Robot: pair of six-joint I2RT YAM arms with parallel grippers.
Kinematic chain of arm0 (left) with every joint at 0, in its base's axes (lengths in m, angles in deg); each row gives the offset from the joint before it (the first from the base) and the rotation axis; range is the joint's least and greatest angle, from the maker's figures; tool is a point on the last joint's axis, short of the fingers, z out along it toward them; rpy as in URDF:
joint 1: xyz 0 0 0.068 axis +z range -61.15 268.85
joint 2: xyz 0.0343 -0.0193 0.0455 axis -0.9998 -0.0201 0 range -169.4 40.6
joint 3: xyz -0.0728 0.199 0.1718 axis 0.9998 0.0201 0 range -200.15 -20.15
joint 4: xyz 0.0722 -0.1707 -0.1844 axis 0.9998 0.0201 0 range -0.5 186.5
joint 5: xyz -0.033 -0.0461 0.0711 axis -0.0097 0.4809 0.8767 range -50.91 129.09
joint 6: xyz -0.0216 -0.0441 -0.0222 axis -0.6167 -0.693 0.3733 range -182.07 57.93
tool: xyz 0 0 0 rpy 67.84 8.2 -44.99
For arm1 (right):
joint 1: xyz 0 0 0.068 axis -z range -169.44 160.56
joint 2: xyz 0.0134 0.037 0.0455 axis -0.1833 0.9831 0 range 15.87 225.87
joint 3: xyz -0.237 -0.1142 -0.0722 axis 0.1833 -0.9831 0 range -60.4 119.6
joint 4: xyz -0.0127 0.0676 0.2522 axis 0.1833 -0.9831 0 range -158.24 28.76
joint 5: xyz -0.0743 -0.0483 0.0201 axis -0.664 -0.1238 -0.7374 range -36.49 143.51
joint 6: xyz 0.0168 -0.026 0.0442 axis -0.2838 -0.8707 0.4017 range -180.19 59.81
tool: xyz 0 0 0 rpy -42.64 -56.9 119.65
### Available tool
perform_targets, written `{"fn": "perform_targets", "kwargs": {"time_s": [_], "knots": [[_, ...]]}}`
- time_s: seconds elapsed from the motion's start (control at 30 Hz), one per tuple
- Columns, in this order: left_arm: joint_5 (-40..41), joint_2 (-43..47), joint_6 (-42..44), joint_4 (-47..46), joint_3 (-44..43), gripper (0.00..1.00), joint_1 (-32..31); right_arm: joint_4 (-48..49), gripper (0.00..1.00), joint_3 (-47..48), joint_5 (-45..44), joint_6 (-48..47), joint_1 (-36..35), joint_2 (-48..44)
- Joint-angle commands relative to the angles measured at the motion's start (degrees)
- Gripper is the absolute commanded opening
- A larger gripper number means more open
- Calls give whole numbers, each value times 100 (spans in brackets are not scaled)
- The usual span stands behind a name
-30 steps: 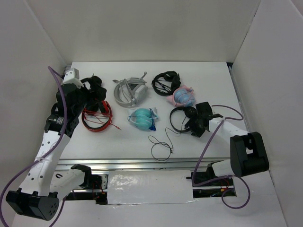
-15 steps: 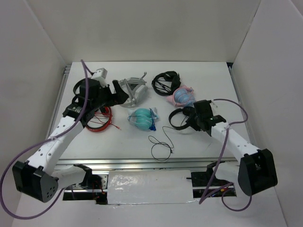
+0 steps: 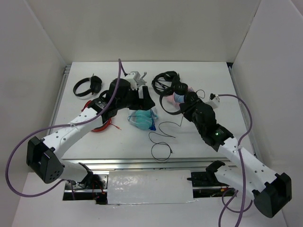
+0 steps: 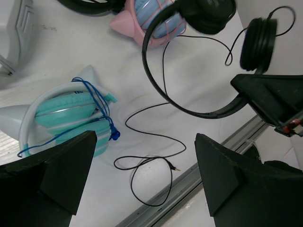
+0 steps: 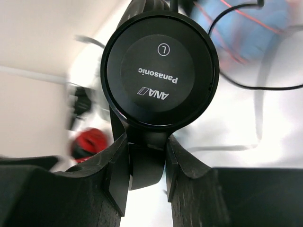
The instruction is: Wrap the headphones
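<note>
Black headphones (image 5: 161,71) are pinched in the right hand (image 5: 144,158) beside a pink pair (image 4: 130,29); left hand (image 4: 144,165) is spread over worktop (image 4: 203,66).

The headphones (image 4: 258,43) are black all over, the cable (image 4: 163,135) included. One earcup (image 5: 161,71) carries white lettering and a circled white L. The teal pair (image 4: 66,118) has a paler band and a blue cord (image 4: 113,135). The pink pair (image 4: 137,23) has pale blue cups. A red cable (image 3: 105,125) lies on the white table (image 3: 208,71). The arms (image 3: 66,135) are white with black joints and purple hoses (image 3: 14,161).
</note>
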State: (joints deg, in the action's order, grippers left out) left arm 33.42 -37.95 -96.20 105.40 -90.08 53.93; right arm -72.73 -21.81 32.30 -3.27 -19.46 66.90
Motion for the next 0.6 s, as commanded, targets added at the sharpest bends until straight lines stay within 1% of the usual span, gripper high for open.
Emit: {"fn": "perform_targets", "kwargs": {"time_s": [0.0, 0.13, 0.2, 0.23, 0.4, 0.47, 0.5, 0.57], "knots": [[154, -38, -260, -245, -231, 99, -103, 1733, 0, -184, -717, -181, -214, -321], [321, -12, -734, -403, -223, 99, -121, 2702, 0, -544, -744, -138, -425, -523], [260, 41, -902, -763, -91, 99, -129, 3246, 0, -755, -761, -42, -610, -515], [242, 41, -1059, -886, -56, 96, -129, 3388, 0, -791, -779, -24, -697, -445], [409, -152, -1359, -1097, -99, 95, -129, 3959, 0, -835, -1138, -59, -1294, -67], [532, -284, -1342, -967, -213, 90, -129, 4127, 0, -870, -1279, -50, -1436, -40], [532, -328, -1377, -722, -257, 87, -129, 4259, 0, -897, -1367, -59, -1567, -31], [830, -416, -1430, -545, -285, 84, -129, 4382, 0, -897, -1596, -76, -1664, -22]]}}
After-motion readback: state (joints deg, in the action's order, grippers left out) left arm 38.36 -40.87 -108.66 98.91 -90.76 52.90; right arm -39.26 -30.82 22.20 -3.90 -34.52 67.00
